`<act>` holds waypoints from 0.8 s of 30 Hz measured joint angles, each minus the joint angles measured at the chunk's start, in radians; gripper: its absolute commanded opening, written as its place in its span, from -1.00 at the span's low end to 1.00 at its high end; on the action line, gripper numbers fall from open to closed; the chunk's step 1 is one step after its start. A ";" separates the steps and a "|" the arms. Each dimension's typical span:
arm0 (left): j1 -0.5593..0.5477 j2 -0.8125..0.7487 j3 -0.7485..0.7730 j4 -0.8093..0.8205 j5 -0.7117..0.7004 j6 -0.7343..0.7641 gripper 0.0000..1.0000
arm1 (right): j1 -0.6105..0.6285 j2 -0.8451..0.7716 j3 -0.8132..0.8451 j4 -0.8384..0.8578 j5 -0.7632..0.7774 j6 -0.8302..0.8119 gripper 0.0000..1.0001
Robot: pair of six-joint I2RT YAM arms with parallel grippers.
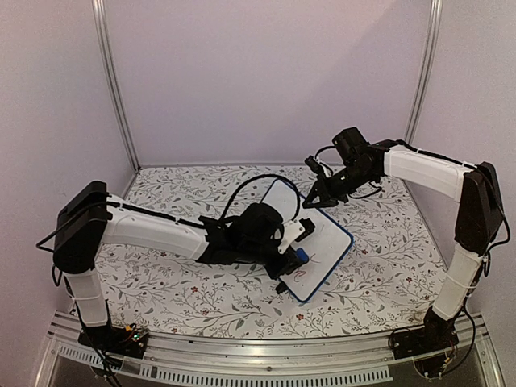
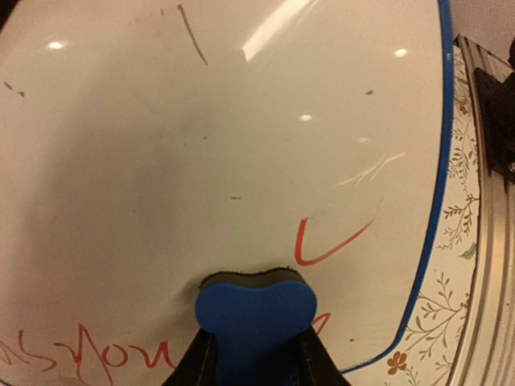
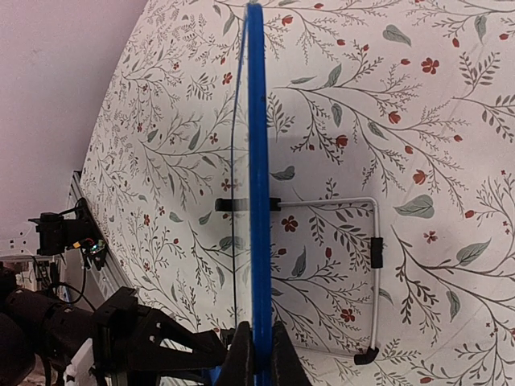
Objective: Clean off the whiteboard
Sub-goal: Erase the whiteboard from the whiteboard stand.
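Left end effector grips eraser on the whiteboard; right end effector clamps its edge.

A tablecloth printed with grey-green leafy sprigs and small red flowers covers the work surface. Plain pale walls close it in on three sides, with a metal post at the left rear corner and another at the right. A slotted metal rail runs along the near edge.

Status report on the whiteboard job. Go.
Left gripper shut on eraser, eraser on whiteboard. Right gripper shut on its frame. Red writing unerased. Nothing blocking.
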 measured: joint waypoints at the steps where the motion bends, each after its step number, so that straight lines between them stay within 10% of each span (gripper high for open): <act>1: 0.000 -0.002 -0.007 0.000 0.002 -0.002 -1.00 | 0.000 0.000 0.000 0.000 0.000 0.000 -1.00; 24: 0.004 -0.011 0.078 -0.099 0.031 0.031 -1.00 | 0.001 0.000 0.000 0.000 -0.001 0.005 -1.00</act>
